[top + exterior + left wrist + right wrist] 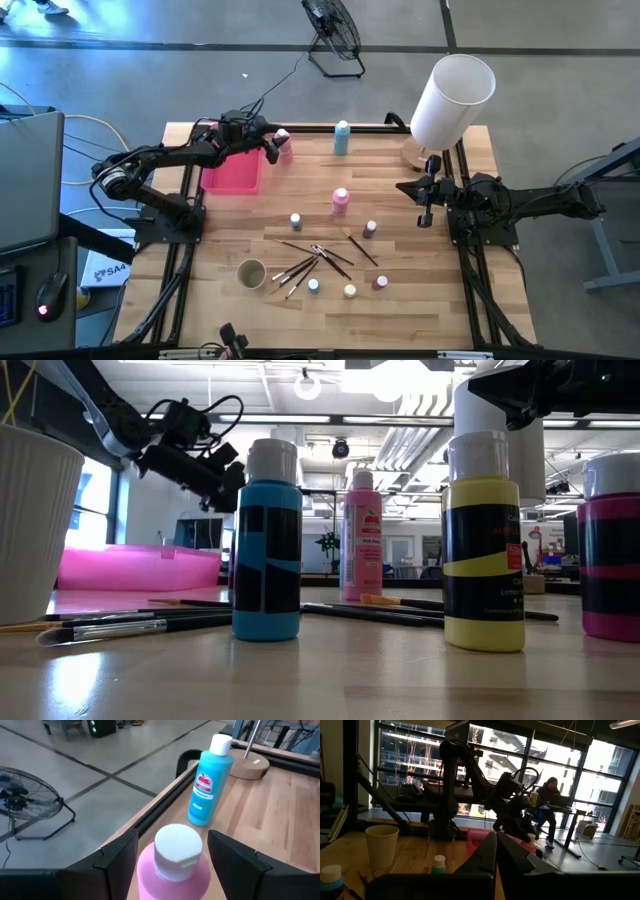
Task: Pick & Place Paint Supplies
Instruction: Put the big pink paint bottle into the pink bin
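The left gripper (277, 146) hangs over the far corner of the pink tray (232, 176), its fingers (117, 855) spread wide either side of a pink bottle (172, 870) with a white cap. From the wrist view the bottle stands between the fingers with a gap on each side; I cannot tell whether either finger touches it. The left arm rises high and slopes down across the tray from its base beside the table edge, wrist pointed toward the far rail.

The right gripper (427, 215) waits well away from the tray, near the foot of the white lampshade (452, 98), fingers pressed together with nothing between them, arm folded back toward its own side.

Counting: two pink bottles, the one at the left gripper and a second (341, 201) near the middle of the table, well clear of the tray. One teal bottle (342, 138) stands at the far edge, beyond the tray's corner. Five small paint pots show from above: (296, 221), (370, 229), (313, 286), (350, 291), (381, 283). A loose pile of thin brushes (315, 259) lies on the near side of the tray, too tangled to count surely. A paper cup (251, 273) stands beside them.
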Available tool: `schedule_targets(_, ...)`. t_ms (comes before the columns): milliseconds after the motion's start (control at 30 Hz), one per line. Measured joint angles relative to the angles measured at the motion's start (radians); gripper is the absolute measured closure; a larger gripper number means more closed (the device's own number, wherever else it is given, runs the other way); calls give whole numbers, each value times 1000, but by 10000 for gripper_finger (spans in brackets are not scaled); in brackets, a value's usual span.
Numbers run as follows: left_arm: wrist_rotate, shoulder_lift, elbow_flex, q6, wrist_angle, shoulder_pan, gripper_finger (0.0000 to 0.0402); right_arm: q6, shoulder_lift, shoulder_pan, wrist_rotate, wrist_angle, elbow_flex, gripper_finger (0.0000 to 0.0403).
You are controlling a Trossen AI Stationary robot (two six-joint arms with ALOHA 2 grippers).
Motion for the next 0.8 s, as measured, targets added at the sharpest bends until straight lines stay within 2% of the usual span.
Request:
schedule_targets(300, 0, 0, 0, -1, -7, 0, 173, 0, 0, 0, 0, 0, 0, 400)
schedule_targets(600, 2, 0, 0, -3, -7, 0, 247, 0, 0, 0, 0, 0, 0, 400)
schedule_targets(800, 3, 0, 0, -5, -7, 0, 275, 0, 0, 0, 0, 0, 0, 400)
